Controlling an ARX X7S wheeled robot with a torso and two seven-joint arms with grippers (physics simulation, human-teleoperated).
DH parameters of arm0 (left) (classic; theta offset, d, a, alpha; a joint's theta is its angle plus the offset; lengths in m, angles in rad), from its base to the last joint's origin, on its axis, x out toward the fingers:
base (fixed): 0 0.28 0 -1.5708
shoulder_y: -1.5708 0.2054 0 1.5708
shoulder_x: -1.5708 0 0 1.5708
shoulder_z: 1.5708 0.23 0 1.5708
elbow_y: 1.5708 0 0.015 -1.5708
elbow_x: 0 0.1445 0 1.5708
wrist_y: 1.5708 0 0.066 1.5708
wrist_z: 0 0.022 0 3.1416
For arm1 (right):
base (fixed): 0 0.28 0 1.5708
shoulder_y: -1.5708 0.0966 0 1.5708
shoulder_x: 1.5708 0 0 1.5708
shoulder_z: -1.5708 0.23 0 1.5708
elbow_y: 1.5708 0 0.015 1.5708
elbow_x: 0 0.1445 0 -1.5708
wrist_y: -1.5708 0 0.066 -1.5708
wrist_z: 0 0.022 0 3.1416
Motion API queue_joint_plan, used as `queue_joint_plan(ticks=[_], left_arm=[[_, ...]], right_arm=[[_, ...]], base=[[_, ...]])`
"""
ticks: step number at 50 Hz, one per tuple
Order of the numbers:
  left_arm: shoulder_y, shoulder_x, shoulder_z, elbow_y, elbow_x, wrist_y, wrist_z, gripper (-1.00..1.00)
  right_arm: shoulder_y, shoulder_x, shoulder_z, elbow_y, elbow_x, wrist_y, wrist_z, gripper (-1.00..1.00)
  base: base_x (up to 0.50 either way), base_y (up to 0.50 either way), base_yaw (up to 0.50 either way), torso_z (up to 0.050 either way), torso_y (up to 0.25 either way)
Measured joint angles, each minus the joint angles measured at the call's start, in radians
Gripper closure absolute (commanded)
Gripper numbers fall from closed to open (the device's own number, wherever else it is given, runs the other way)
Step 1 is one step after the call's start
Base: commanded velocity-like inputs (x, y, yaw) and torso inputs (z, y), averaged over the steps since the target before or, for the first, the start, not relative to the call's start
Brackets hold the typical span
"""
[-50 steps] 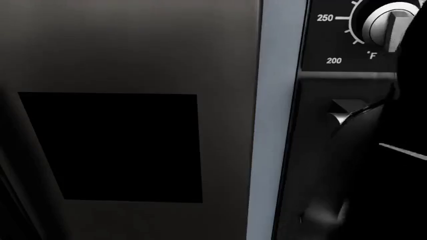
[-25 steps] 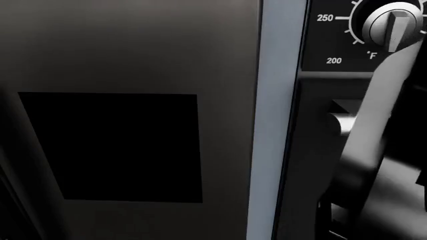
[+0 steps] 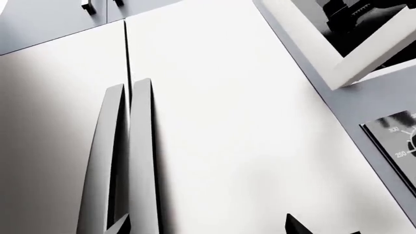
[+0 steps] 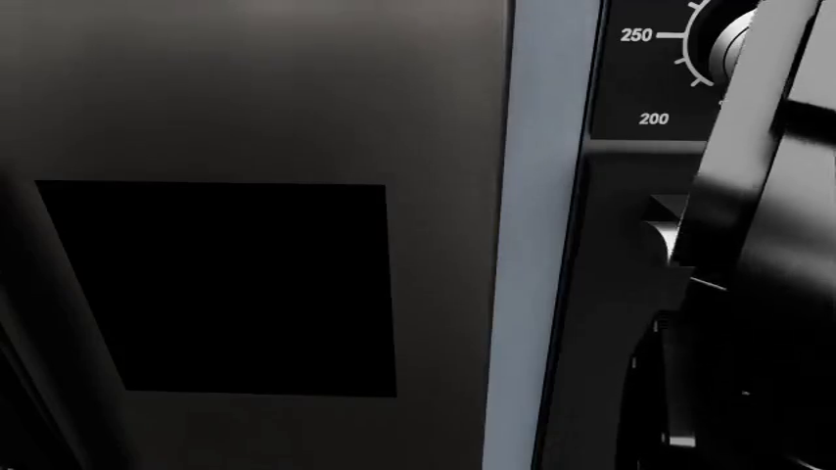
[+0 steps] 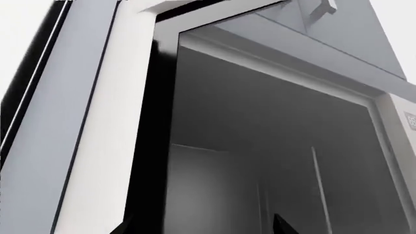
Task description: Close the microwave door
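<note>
The microwave stands open in the right wrist view. Its dark cavity [image 5: 260, 161] fills the middle, and the pale door [image 5: 91, 126] is swung out beside it. My right gripper [image 5: 201, 228] is open, and only its dark fingertips [image 5: 281, 225] show, in front of the cavity and touching nothing. In the left wrist view the microwave's white-framed edge [image 3: 364, 58] shows at a corner. My left gripper [image 3: 206, 226] is open, facing tall white doors [image 3: 227, 122]. In the head view my right arm [image 4: 765, 245] rises at the right, its gripper out of view.
Two long vertical handles [image 3: 133, 161] run down the white doors. A black control panel with a dial marked 250 and 200 °F [image 4: 647, 73] sits beside a pale strip [image 4: 535, 235]. A dark panel with a black rectangle [image 4: 215, 289] fills the head view's left.
In the head view my right arm has risen and come closer. It now covers most of the white dial, which was plainly visible earlier.
</note>
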Motion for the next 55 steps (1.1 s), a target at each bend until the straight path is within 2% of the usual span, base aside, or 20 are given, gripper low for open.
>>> queue_joint_plan(ticks=[43, 55], left_arm=[[-0.004, -0.012, 0.010, -0.003, 0.000, -0.005, -0.015, -1.00], [-0.003, -0.017, 0.012, -0.006, -0.001, -0.003, -0.020, -1.00]], right_arm=[[0.155, -0.026, 0.038, 0.510, 0.105, -0.185, 0.135, -1.00], [0.205, -0.038, 0.047, 0.594, 0.143, -0.215, 0.192, -1.00]], base=[[0.00, 0.00, 0.00, 0.000, 0.000], [0.01, 0.00, 0.00, 0.001, 0.000]])
